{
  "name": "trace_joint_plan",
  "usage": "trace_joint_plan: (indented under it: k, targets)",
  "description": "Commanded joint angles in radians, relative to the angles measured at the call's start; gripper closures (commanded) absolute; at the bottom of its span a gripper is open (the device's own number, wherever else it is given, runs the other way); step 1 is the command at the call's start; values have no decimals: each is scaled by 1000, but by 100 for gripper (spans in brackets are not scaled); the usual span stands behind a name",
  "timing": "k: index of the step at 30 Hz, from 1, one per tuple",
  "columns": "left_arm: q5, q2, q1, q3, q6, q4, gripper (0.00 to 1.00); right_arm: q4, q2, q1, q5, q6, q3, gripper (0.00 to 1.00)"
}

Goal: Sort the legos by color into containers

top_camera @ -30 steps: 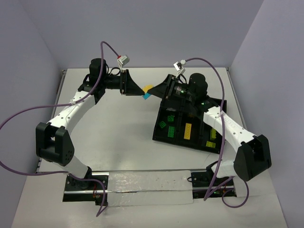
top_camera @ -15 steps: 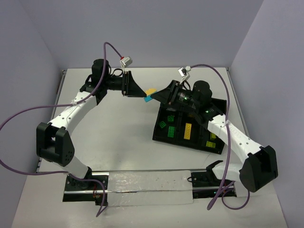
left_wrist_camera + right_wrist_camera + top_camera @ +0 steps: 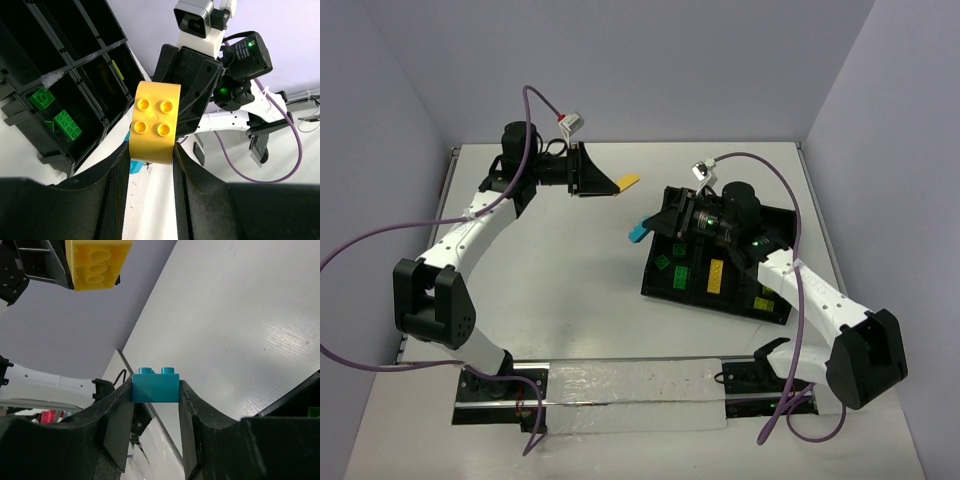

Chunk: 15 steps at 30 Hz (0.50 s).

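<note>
My left gripper (image 3: 620,185) is shut on a yellow lego (image 3: 628,182), held in the air at the back of the table; it fills the left wrist view (image 3: 154,122) between the fingers. My right gripper (image 3: 642,232) is shut on a light blue lego (image 3: 638,233), held left of the black tray (image 3: 665,287); the right wrist view shows this lego (image 3: 155,385) pinched at the fingertips, with the yellow lego (image 3: 96,264) above. The tray's compartments hold green legos (image 3: 662,264), (image 3: 67,123), a yellow one (image 3: 717,276) and lime ones (image 3: 767,283).
The tray sits slanted at the right of the white table. Grey walls close the table at the back and sides. Purple cables loop over both arms. A taped strip (image 3: 630,395) runs along the near edge between the bases.
The two grippers were close together with the yellow and blue legos joined. Now they have drawn apart: left gripper back with the yellow, right gripper down toward the tray with the blue.
</note>
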Motion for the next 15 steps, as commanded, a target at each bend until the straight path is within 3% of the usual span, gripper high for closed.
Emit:
trace_joint_plan:
  k: [1,7,15]
  targets:
    - [-6,-51,1,20,-4,27,100,-43,-33,0,40,-55,31,76]
    - [-4,-54,4,24,-1,22,100,-370,-32,-46,294,-184,152,79]
    - [-19,-62,9,30,20,-10,100,-509,-88,-216,450,-217,143,78]
